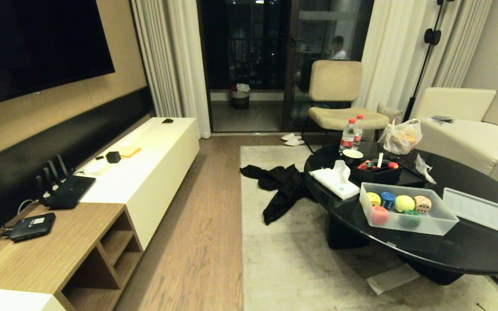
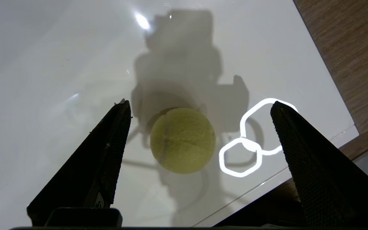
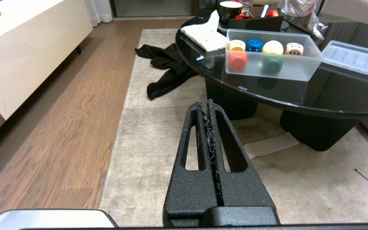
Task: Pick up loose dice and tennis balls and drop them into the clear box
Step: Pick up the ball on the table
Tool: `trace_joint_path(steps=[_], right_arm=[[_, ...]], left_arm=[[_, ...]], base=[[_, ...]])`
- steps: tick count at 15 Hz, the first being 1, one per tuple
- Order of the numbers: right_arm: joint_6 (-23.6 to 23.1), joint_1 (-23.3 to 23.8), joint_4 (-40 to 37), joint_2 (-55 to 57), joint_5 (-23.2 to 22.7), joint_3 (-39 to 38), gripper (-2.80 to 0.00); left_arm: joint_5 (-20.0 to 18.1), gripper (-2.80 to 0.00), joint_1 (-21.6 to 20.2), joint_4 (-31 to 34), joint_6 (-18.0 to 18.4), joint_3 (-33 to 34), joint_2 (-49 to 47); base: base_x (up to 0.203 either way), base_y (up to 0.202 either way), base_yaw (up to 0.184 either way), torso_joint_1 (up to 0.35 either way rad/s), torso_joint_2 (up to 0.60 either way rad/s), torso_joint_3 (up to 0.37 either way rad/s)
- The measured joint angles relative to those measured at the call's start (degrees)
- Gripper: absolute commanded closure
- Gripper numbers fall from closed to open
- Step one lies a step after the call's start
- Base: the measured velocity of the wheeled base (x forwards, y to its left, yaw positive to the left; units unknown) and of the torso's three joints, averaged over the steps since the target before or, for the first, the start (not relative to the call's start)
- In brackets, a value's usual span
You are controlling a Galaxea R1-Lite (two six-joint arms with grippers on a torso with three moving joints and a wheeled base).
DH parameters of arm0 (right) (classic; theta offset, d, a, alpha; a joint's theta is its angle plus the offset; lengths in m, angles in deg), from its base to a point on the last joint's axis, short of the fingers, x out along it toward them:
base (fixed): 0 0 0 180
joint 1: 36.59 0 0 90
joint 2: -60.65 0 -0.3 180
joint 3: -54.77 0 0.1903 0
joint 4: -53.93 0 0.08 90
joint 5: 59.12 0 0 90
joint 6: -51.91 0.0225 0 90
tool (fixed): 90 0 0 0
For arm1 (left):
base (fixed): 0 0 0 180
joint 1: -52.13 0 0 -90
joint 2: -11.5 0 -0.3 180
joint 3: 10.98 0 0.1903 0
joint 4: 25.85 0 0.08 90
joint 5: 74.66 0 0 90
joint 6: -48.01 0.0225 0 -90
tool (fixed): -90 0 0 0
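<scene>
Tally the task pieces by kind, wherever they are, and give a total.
dice in the clear box: 5
tennis balls in the clear box: 1
tennis balls loose on the white surface, under the open left pincer: 1
Total: 7

Lid (image 1: 486,212) cut by frame edge; green die (image 1: 410,214) half-hidden.
</scene>
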Motion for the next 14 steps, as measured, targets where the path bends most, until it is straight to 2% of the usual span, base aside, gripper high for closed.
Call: trace_joint_path(steps=[8,14], right_arm=[[0.0,0.0,0.0,0.0,0.0,0.0,0.0],[0.0,0.0,0.0,0.0,0.0,0.0,0.0]], left_arm=[[0.0,-2.8,-1.5,0.3,1.2,-0.3,-4.6],[-0.1,-2.8,-1.4,0.0,2.2,3.3,-5.9]], base=[[0.0,0.0,0.0,0.0,0.0,0.0],[0.0,0.0,0.0,0.0,0.0,0.0]])
